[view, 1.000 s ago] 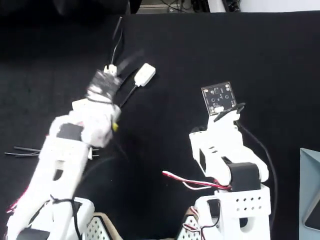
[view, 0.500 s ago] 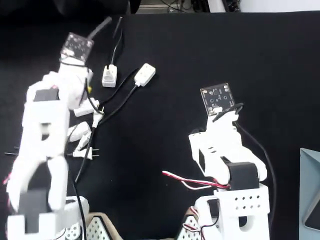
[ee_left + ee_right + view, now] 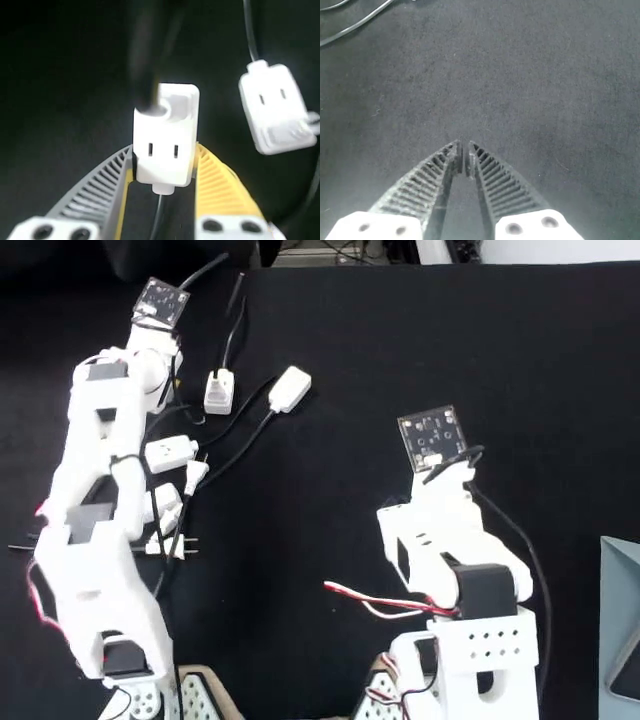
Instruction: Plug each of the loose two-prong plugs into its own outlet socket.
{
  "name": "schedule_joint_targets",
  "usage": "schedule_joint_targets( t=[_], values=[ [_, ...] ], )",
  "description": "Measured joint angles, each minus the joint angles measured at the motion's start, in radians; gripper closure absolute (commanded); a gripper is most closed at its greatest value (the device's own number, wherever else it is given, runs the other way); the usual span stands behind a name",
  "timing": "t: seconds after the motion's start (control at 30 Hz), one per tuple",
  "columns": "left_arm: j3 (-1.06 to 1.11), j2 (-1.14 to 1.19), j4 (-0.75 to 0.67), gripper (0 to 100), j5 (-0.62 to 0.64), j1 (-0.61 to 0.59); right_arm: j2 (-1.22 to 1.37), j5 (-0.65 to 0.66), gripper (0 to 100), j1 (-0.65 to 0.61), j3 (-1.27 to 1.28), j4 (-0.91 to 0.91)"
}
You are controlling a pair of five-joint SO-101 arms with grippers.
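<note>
My left gripper [image 3: 165, 150] is shut on a white outlet socket [image 3: 165, 137]; its two slots face the camera, with a grey finger on one side and a yellow finger on the other. A second white socket [image 3: 277, 112] lies beside it on the black cloth. In the high view the left arm [image 3: 100, 440] stretches toward the far left, next to two sockets [image 3: 218, 390] [image 3: 288, 388] on black cords. Two-prong plugs [image 3: 195, 475] [image 3: 170, 545] lie beside that arm. My right gripper [image 3: 464, 150] is shut and empty over bare cloth.
Black cords [image 3: 240, 435] loop between the sockets and plugs. The right arm [image 3: 445, 540] stands at centre right, with red and white wires [image 3: 370, 602] at its base. A grey-blue container [image 3: 620, 620] sits at the right edge.
The left arm has swung from the sockets at centre left to the far left and stretched farther back. The right arm has not moved.
</note>
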Motion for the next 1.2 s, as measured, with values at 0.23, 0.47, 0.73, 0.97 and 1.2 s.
schedule_joint_targets(
  t=[0.23, 0.47, 0.73, 0.97, 1.2],
  values=[
    [-0.18, 0.233, 0.0, 75, 0.0, 0.0, 0.0, 0.0, 98.4, 0.0, 0.0, 0.0],
    [-0.212, 0.25, 0.021, 73, 0.051, -0.038, 0.0, 0.0, 98.4, 0.0, 0.0, 0.0],
    [-0.216, 0.066, 0.222, 74, 0.06, -0.051, 0.0, 0.0, 98.4, 0.0, 0.0, 0.0],
    [-0.216, -0.15, 0.411, 74, 0.091, -0.011, 0.0, 0.0, 98.4, 0.0, 0.0, 0.0],
    [-0.218, -0.288, 0.595, 74, 0.233, 0.117, 0.0, 0.0, 98.3, 0.0, 0.011, 0.0]
  ],
)
